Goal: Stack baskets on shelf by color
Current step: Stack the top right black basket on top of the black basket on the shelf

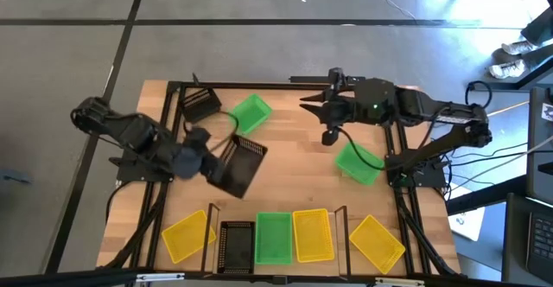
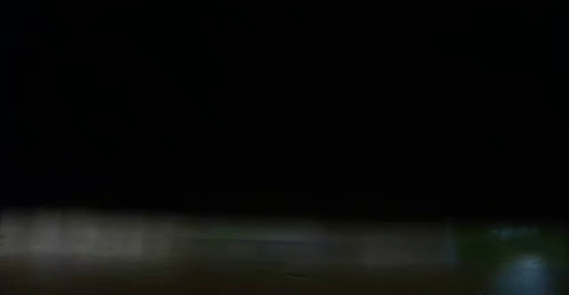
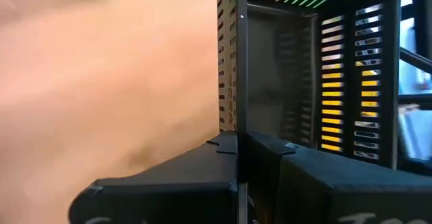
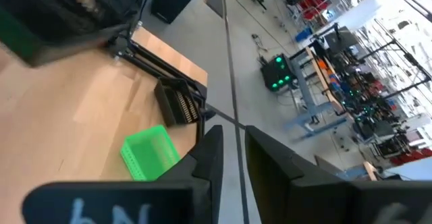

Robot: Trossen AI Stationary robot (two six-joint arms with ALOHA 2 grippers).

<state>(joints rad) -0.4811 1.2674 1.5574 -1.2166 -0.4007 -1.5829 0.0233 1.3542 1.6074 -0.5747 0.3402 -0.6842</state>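
Desk [image 1: 294, 162]: light wood, framed by black metal rails, grey floor all round; low view too dark to read.
Left end effector [image 1: 200, 156]: over the desk's left middle, pinching the rim of a black basket [image 1: 238, 166] held tilted; in the left wrist view, fingers [image 3: 202, 177] pressed onto its slatted wall.
Far-left baskets: second black basket [image 1: 200, 105] near the back-left corner, green basket [image 1: 251, 113] just beside it, both loose on the desk.
Shelf [image 1: 275, 209]: at the front edge, thin black posts; holding a black basket in the shelf [image 1: 235, 245], a green shelf basket [image 1: 273, 237] and a yellow shelf basket [image 1: 312, 234] side by side.
Front strays: yellow basket [image 1: 187, 236] left of the shelf, another yellow one [image 1: 377, 242] right of it.
Right end effector [image 1: 313, 107]: raised near the desk's back edge, holding nothing; fingers [image 4: 209, 160] narrowly parted.
Right-side basket: green one [image 1: 359, 162] loose near the right arm's base.
Progress: judged early; one basket per colour placed, six left, black apparently in hand.
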